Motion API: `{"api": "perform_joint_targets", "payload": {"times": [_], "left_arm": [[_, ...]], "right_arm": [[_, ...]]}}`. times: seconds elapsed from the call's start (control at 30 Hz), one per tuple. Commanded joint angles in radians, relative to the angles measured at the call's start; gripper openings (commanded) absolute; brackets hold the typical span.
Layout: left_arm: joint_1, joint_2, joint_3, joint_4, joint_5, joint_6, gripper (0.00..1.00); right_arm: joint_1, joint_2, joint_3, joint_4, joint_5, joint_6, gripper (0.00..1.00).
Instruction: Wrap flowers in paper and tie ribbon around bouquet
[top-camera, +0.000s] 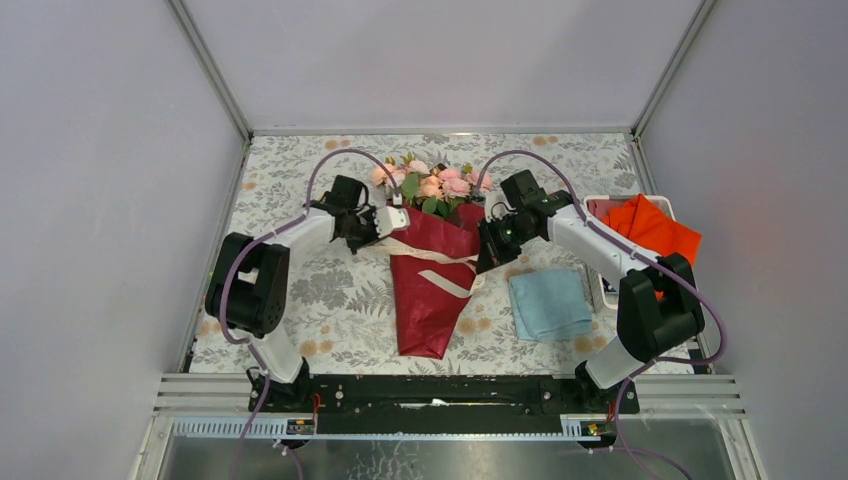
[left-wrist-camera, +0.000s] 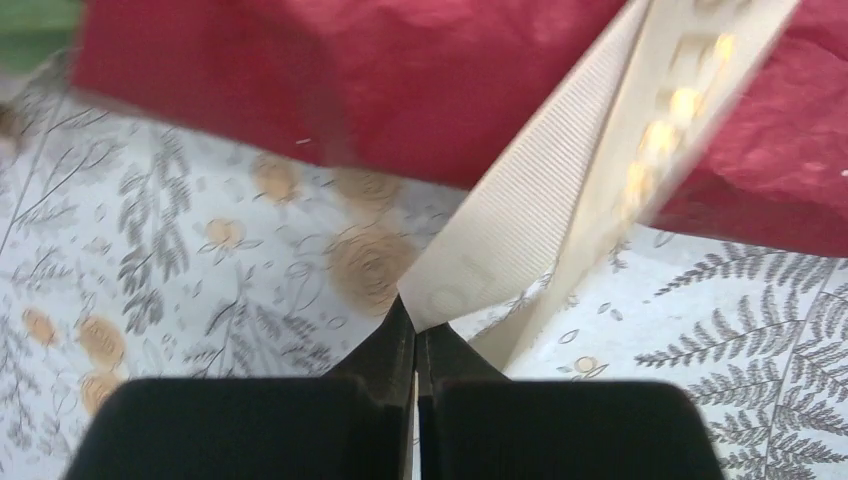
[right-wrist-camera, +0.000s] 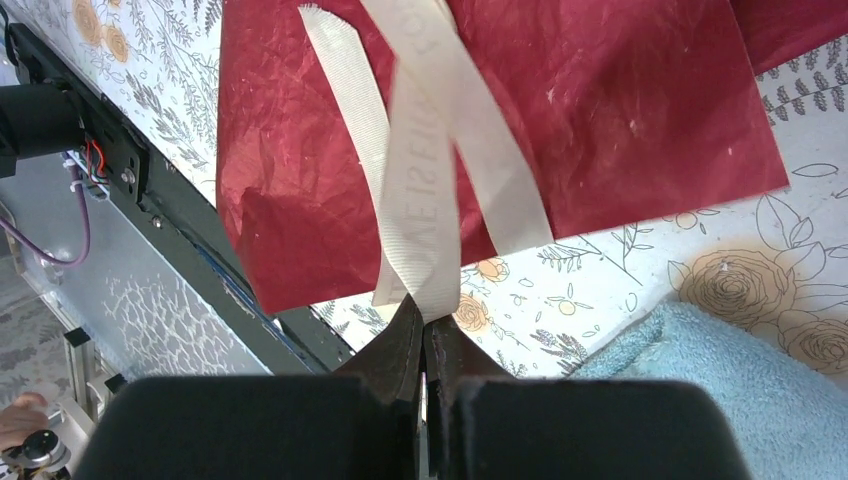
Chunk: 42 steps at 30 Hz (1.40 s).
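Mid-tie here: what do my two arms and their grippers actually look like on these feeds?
Both match. The left arm and right arm have white link shells, bulky black joint housings and a purple cable looping alongside each. The left gripper and right gripper have matte black fingers tapering to narrow tips. No markings show.

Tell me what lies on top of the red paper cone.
The cream ribbon crosses over the paper, pinched by the left hand on one side and the right hand on the other. The flowers poke out the wide end; their stems are covered inside.
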Motion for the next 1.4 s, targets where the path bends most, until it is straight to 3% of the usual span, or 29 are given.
{"api": "perform_joint_targets", "payload": {"times": [0.0, 0.3, 0.47, 0.63, 0.73, 0.8, 0.9, 1.03, 1.2, 1.37], "left_arm": [[0.062, -0.039, 0.059, -0.029, 0.112, -0.090, 0.00], [0.193, -0.040, 0.142, -0.066, 0.413, -0.229, 0.01], [0.205, -0.052, 0.140, -0.074, 0.617, -0.252, 0.09], [0.179, -0.077, 0.072, 0.130, 0.762, -0.420, 0.06], [0.095, -0.129, 0.038, 0.231, 0.689, -0.472, 0.04], [0.073, -0.128, 0.094, 0.228, 0.688, -0.541, 0.02], [0.105, -0.107, 0.175, 0.209, 0.558, -0.630, 0.00], [0.194, -0.089, 0.223, 0.079, 0.347, -0.584, 0.00], [0.226, -0.123, 0.145, 0.003, 0.370, -0.455, 0.00], [0.225, -0.132, 0.146, 0.003, 0.401, -0.477, 0.00]], "right_arm": [[-0.012, -0.013, -0.003, -0.023, -0.007, -0.012, 0.00], [-0.020, 0.000, -0.016, -0.017, 0.011, -0.009, 0.00], [-0.020, 0.015, -0.017, -0.006, 0.002, -0.005, 0.00], [-0.020, 0.028, -0.018, 0.012, -0.012, 0.007, 0.00], [-0.020, 0.043, -0.011, 0.018, -0.018, 0.013, 0.00], [-0.020, 0.049, -0.007, 0.014, -0.015, 0.013, 0.00], [-0.020, 0.039, -0.013, 0.012, 0.004, 0.014, 0.00], [-0.026, 0.010, -0.045, 0.057, 0.015, 0.044, 0.00], [-0.026, 0.026, -0.055, 0.128, 0.001, 0.086, 0.00], [-0.017, 0.063, -0.010, 0.166, -0.008, 0.114, 0.00]]}}
